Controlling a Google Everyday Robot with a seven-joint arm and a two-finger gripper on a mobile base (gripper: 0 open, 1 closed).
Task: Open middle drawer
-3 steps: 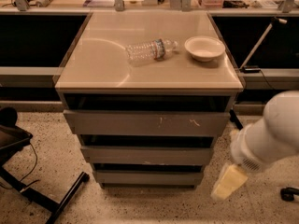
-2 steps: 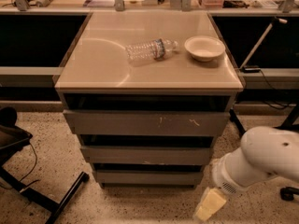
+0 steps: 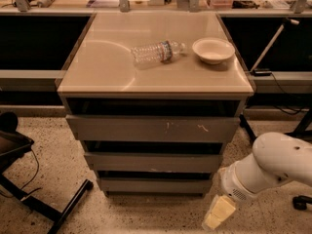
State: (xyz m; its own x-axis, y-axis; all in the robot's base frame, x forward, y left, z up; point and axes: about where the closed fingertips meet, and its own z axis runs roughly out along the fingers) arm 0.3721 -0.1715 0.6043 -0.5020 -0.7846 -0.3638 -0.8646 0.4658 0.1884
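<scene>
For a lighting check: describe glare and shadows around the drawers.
Camera view: a curved glare streak on the cabinet top; dark shadow fills the gap above the middle drawer; the gripper, low at bottom right near the floor, is well lit.

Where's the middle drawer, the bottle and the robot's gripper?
middle drawer [image 3: 153,163]: camera view, centre of its grey front.
bottle [image 3: 166,50]: camera view, on its label.
gripper [image 3: 216,216]: camera view, on its pale end, at the bottom right, lower than the middle drawer.

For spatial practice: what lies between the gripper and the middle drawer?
Camera view: speckled floor and the shortest grey bottom drawer's corner separate the pale gripper, low right, from the wide grey middle drawer.
</scene>
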